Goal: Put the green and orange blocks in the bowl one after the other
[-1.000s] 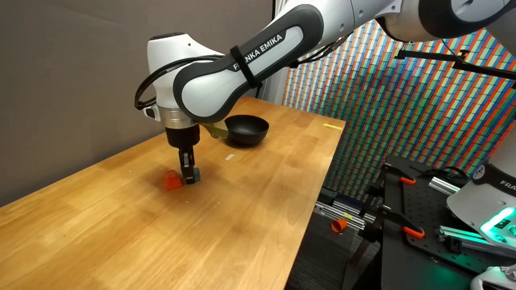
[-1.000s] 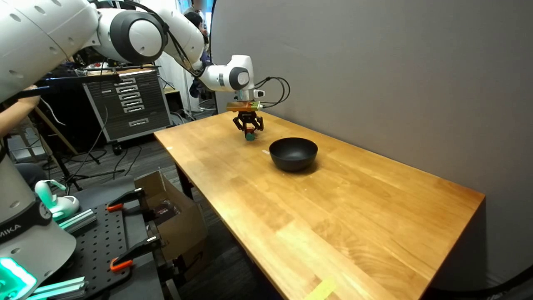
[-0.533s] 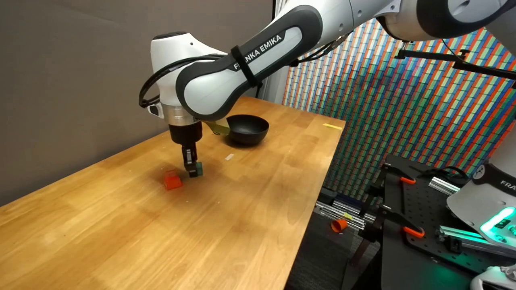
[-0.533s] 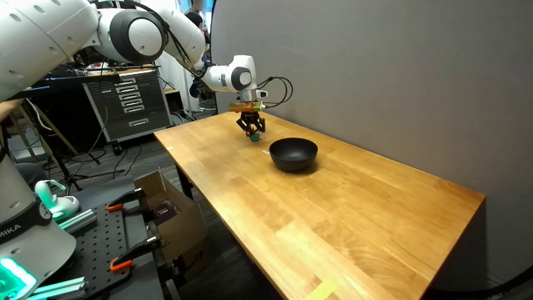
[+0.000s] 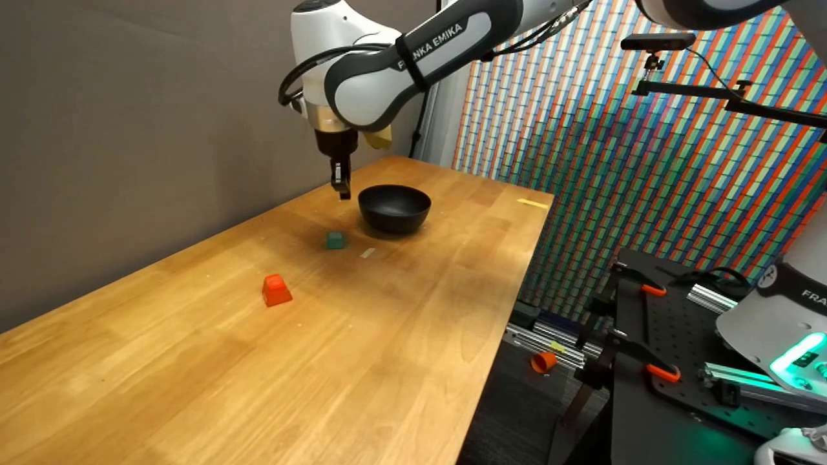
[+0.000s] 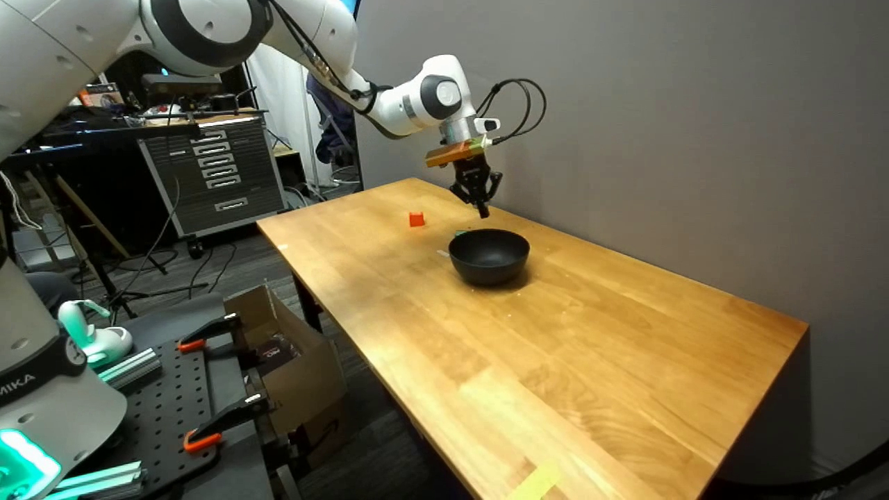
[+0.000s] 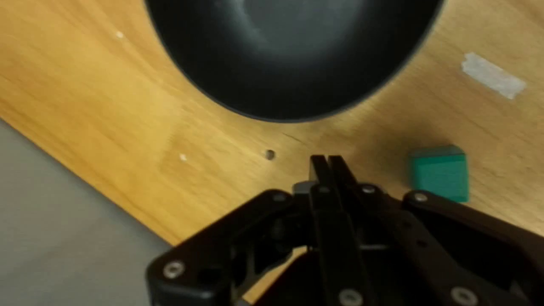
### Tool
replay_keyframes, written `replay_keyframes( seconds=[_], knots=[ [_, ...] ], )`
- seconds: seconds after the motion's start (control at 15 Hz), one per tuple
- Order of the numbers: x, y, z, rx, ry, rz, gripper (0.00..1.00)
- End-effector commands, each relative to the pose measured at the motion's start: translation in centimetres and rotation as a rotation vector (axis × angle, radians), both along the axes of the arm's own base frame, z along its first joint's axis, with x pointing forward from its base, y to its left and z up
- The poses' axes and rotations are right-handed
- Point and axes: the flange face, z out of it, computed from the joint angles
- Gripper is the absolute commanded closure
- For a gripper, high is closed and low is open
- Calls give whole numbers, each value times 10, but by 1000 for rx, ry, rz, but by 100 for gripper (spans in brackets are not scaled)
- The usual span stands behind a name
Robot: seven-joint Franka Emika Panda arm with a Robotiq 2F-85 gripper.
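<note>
The green block (image 5: 335, 240) lies on the table beside the black bowl (image 5: 395, 223). It shows at the right in the wrist view (image 7: 441, 176) and is mostly hidden behind the bowl (image 6: 489, 267) in an exterior view. The orange block (image 5: 276, 290) sits on the table farther from the bowl; it also shows in an exterior view (image 6: 416, 219) but is out of the wrist view. My gripper (image 7: 326, 157) is shut with nothing between its fingertips. It is raised above the table (image 5: 345, 196), near the bowl's rim (image 7: 293, 114), and apart from the green block.
A grey wall (image 5: 161, 129) runs along the table's far side, close to my gripper. A piece of whitish tape (image 7: 493, 75) is stuck on the table near the bowl. Yellow tape (image 5: 533, 203) marks the table's end. An orange cup (image 5: 543, 361) lies on the floor.
My gripper has left the green block and moved up and over beside the bowl, now shut. The green block lies closer to the bowl than before. The orange block has not moved.
</note>
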Motion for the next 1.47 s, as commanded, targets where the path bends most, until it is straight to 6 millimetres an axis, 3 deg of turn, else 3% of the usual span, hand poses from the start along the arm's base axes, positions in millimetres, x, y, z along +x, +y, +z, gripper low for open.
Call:
replay_keyframes(
  seconds=[0.0,0.2,0.4,0.47,0.67,1.13,1.4],
  knots=[
    [-4,-40,48,-39,-60,-84,93],
    [-10,-63,69,-1,-68,-155,93],
    [-18,-67,70,92,-33,-207,89],
    [-19,-61,66,127,-19,-201,65],
    [-23,-45,55,216,19,-192,56],
    [-21,-15,18,288,93,-72,2],
    [-17,-14,-7,330,141,-26,0]
  ],
)
